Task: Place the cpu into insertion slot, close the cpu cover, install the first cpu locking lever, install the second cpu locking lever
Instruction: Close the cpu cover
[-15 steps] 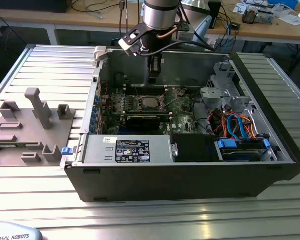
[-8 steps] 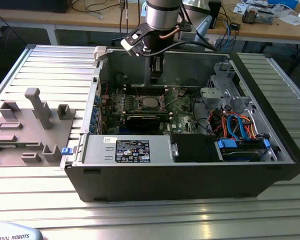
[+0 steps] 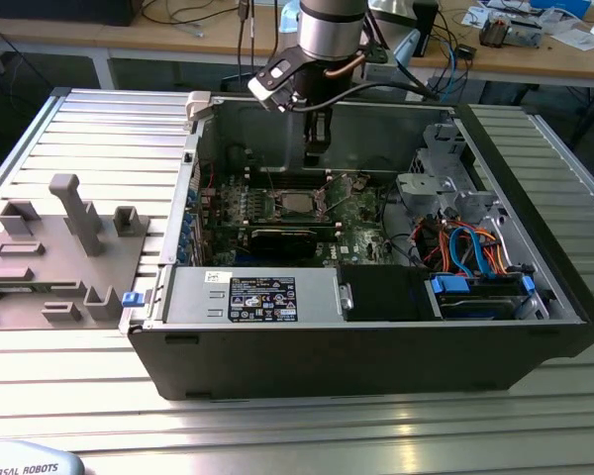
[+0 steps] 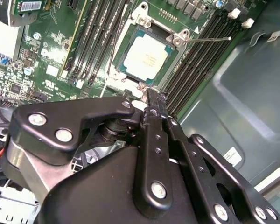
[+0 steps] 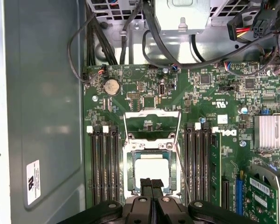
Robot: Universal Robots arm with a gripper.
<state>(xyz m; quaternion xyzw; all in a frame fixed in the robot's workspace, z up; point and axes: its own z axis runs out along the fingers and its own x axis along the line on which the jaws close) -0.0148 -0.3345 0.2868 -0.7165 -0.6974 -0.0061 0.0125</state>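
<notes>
Black gripper linkage sits closest to both wrist cameras. The gripper [image 5: 151, 183] has its fingers pressed together with nothing between them; the tips read as one narrow bar in the second wrist view [image 4: 152, 97].

Exterior view: gripper [image 3: 317, 148] hangs inside the open computer case [image 3: 376, 346], above the motherboard [image 5: 210, 93] and apart from it.

Task items:
- The cpu [image 5: 150, 169] lies flat in the socket, silver top up, also seen at [image 4: 147, 56] and small at [image 3: 297, 203]. It looks square to the socket frame; whether it is fully seated cannot be told.
- The cpu cover [image 5: 152, 113] is not yet closed. It stands hinged up on the far side of the socket from the fingertips, board showing through its window.
- A locking lever [image 4: 209, 39], a thin wire, sticks out free across the memory slots [image 4: 200, 60], not hooked down.

Risks, as judged:
- Fingertips line up near the socket's edge, just beside the chip. A straight descent from here could land on the cpu top or the socket rim and load the contacts beneath.
- A narrow closed tip gives a small contact patch. Pushing the raised cover off-centre could let the tip slide off the thin frame and strike the board or the memory slots beside it.
- The free lever wire lies close to the working path; the linkage could snag and bend it.
- If the chip is slightly off its seat, bringing the cover down would clamp it crooked.
</notes>
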